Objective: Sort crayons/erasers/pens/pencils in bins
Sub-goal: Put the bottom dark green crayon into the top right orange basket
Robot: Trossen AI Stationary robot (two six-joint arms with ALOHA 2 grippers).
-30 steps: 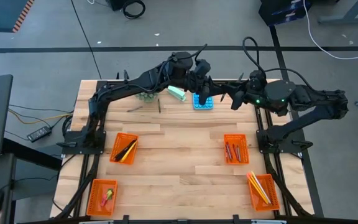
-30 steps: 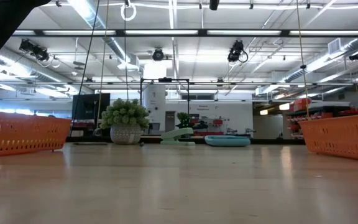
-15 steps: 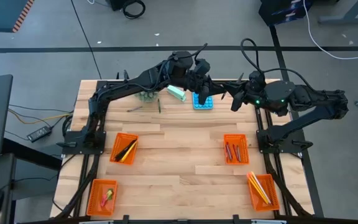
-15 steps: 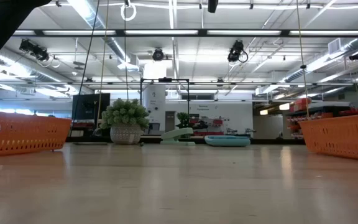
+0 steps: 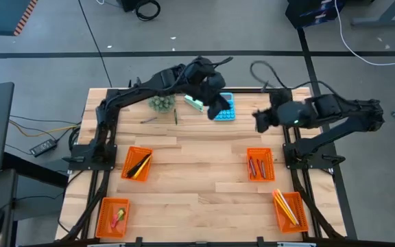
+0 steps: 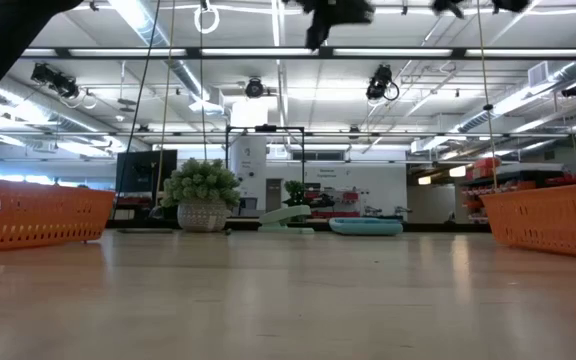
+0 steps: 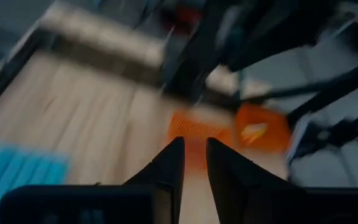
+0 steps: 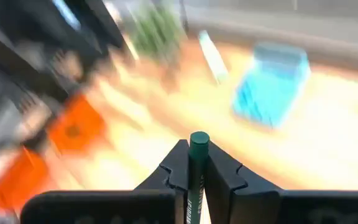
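Butcher-block table [image 5: 197,171], four orange bins [image 5: 136,163], grey floor [image 5: 40,55]

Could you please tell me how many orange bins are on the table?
4: back-left bin, front-left bin, back-right bin, front-right bin. None appears hidden.

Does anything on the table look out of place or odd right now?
Mostly tidy: the four bins hold sorted items. Two dark sticks lie loose on the wood near the small plant, outside any bin. The right tool is shut on a green-capped stick.
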